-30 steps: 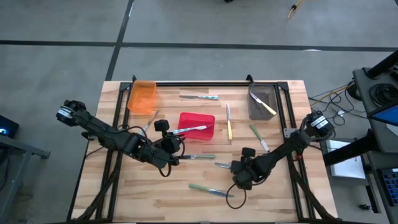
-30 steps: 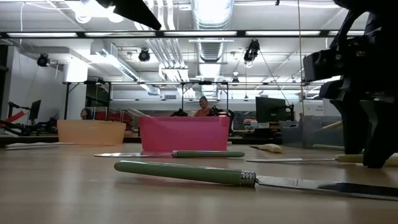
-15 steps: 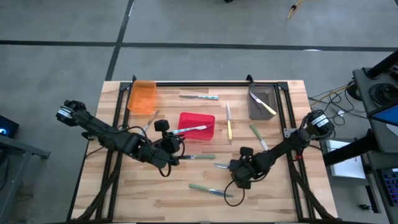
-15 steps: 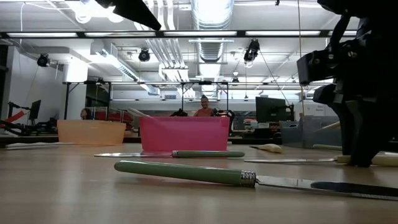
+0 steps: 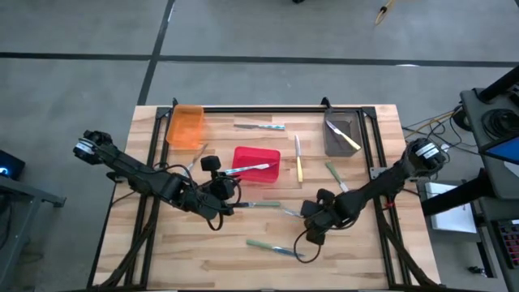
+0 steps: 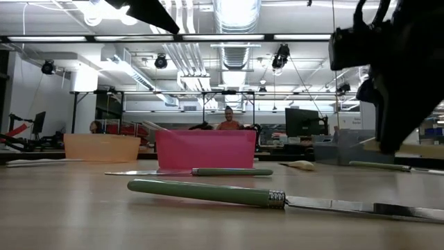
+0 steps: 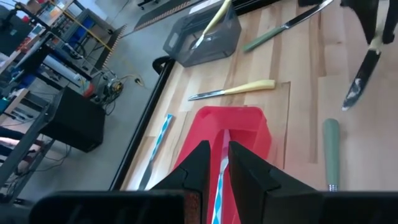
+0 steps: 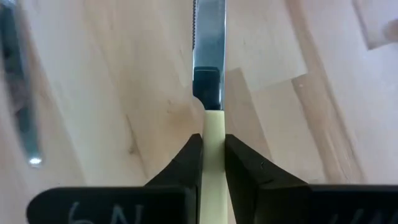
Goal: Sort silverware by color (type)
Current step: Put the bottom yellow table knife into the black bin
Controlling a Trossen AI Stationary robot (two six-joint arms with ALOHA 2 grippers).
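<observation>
My left gripper (image 5: 225,175) is shut on nothing; a light-blue-handled utensil (image 5: 251,168) rests in the red bin (image 5: 256,154). My right gripper (image 8: 213,152) is shut on a yellow-handled knife (image 5: 289,214), right of the table's middle and above the wood. Most of the other silverware lies flat on the table. A green knife (image 5: 276,247) is near the front, another (image 5: 258,204) is by the left gripper, and a third (image 5: 336,178) is at the right. A yellow knife (image 5: 298,158) lies beside the red bin, and a blue piece (image 5: 261,126) lies at the back. My left gripper holds nothing between its two fingers, slanting down from the table's left; the blue striped handle lies beyond them. The silver end lies in the red bin. My right gripper pinches the pale yellow handle (image 8: 213,127) between its two fingers, close to where the blade begins. The fingers come steeply from above. The blade (image 7: 357,87) hangs slanting down beyond the fingertips, clear of the table.
An orange bin (image 5: 185,126) stands at the back left. A grey bin (image 5: 340,134) at the back right holds a yellow-handled piece. Black rails run along the table's back and sides. The low view shows the front green knife (image 6: 208,192) and the red bin (image 6: 205,149).
My right gripper has taken hold of the yellow-handled knife, which lay on the table, and has risen with it while rolling a little. The knife now hangs clear of the wood. My left gripper has kept still, empty.
</observation>
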